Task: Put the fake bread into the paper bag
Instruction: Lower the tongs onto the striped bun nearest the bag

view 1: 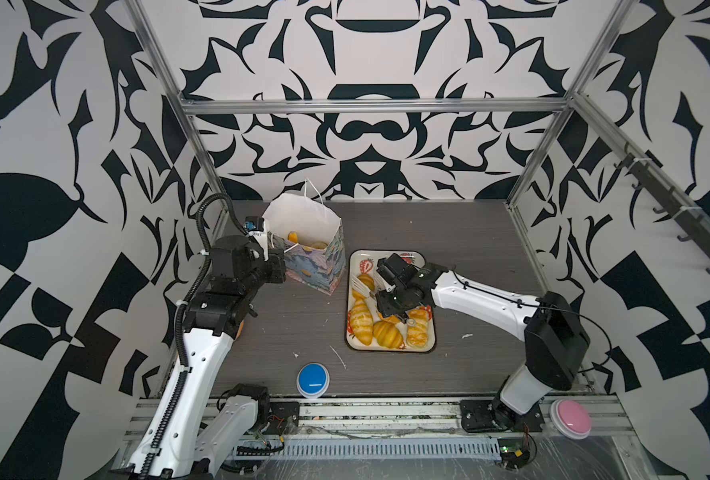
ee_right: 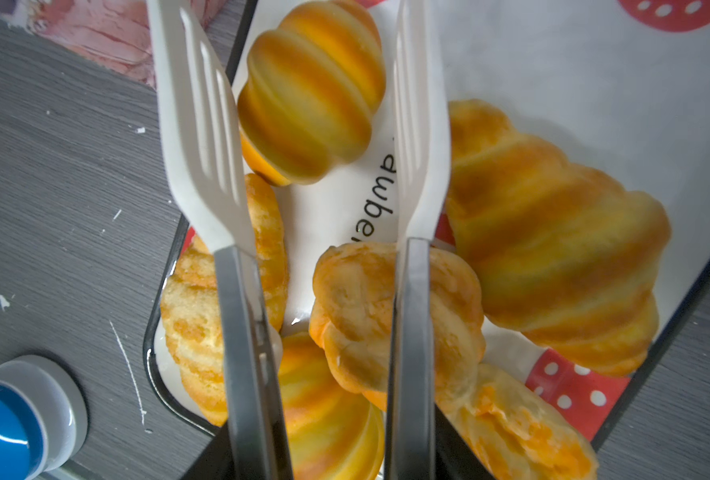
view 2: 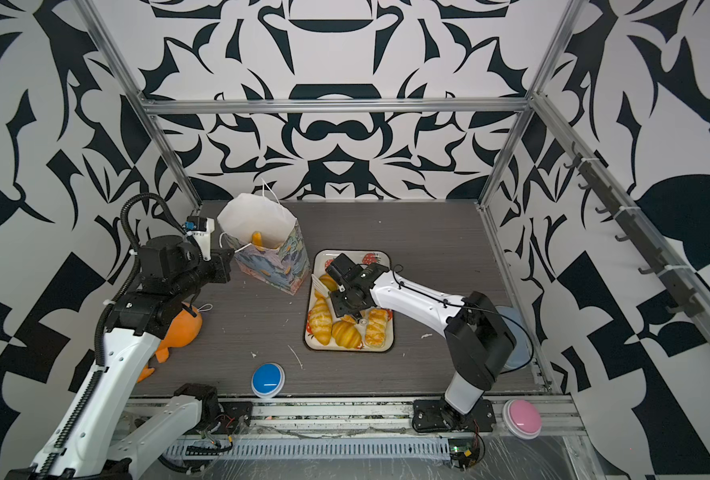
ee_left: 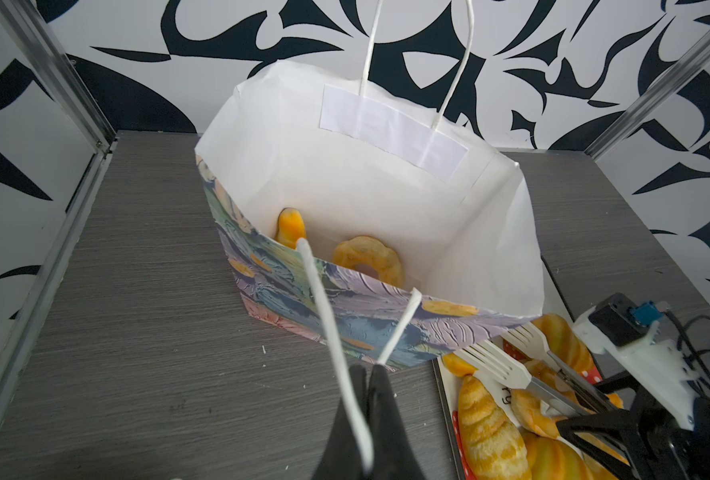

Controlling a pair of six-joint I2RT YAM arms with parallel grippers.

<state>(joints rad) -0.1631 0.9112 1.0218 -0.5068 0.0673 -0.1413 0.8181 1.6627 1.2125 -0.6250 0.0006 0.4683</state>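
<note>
1. Left gripper (ee_left: 367, 370) is clenched tight on the near cord handle (ee_left: 324, 299), holding the paper bag (ee_left: 345, 174) upright with its mouth wide open, just beside the tray (view 1: 390, 350)
2. In the bag so far: a ring doughnut (ee_left: 369, 257) and one croissant end (ee_left: 291, 228) lying at the bottom, so two pieces are home as far as the wrist view shows
3. The rest of the fake bread (view 1: 386, 334) sits on the tray, six pieces by my count
4. Right gripper (view 1: 386, 286) is grasping the tongs (ee_right: 203, 145), whose blades stand apart on either side of a ridged croissant (ee_right: 311, 91) without pinching it yet
5. I'd call it roughly a quarter done: squeeze, lift and carry to the bag, then five more
</note>
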